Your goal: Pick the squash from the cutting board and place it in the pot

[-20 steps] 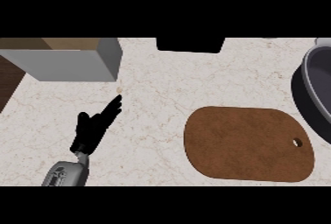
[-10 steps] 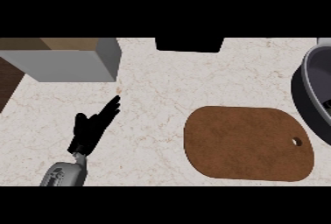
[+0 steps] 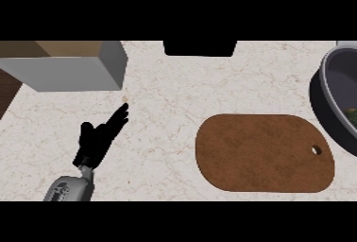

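From the head view, looking steeply down on a pale, marbled worktop [image 3: 174, 94]. At lower left, the left hand [image 3: 97, 139] comes in on its grey forearm [image 3: 68, 189], black fingers straight and held close together, pointing up and to the right, the thumb standing a little apart on the left side. It holds nothing, and whether it touches the stone or hangs just above it cannot be told from this angle.

Over to the right of centre lies the cutting board [image 3: 261, 153], brown, rounded at the corners, with a small hole near its right edge. Its top is bare. The hand sits well apart from it, a stretch of worktop between the two.

At the right edge, the pot [image 3: 327, 101] shows only in part: a dark rim and a greyish inside, cut off by the frame. Its rim sits just beside the board's upper right corner. Deep inside, right against the frame edge, there is a small greenish-yellow patch [image 3: 352, 115]. That could be the squash, but so little of it shows that it cannot be told for sure.

Up at top left stands a grey box [image 3: 77, 71] with a tan top, and a strip of dark wood [image 3: 5, 92] runs beside it at the left edge. At the top centre sits a black block [image 3: 200, 48], partly cut off.

The right hand shows nowhere in this view.
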Robot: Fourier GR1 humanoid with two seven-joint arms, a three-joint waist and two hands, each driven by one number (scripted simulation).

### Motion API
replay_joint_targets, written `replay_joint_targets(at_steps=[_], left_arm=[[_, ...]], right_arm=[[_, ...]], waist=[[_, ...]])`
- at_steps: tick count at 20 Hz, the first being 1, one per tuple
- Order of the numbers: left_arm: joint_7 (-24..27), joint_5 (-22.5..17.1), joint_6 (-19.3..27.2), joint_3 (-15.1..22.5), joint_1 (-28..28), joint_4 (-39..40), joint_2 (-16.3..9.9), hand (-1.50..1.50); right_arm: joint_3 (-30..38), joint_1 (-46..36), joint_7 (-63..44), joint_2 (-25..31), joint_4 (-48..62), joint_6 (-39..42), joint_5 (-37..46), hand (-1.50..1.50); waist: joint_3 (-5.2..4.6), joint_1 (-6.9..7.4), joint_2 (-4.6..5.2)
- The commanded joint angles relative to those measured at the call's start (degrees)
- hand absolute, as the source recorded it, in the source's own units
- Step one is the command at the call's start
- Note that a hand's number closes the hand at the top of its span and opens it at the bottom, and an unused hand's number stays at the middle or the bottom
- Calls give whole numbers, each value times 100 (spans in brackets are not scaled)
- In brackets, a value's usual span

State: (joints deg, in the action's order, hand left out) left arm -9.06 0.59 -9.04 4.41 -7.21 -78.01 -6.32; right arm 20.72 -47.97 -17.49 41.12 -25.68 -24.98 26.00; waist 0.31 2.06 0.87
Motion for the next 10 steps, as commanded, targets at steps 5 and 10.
replay_joint_targets(at_steps=[5,10], left_arm=[[-25,-90,-134,-132,294,-246,-225,0],[123,1,-76,-126,528,-245,-207,0]], right_arm=[[1137,338,1243,90,-327,-1451,-854,-150],[1789,997,2096,478,-608,-900,-1607,-150]], waist=[[-15,-107,-57],[-22,-193,-81]])
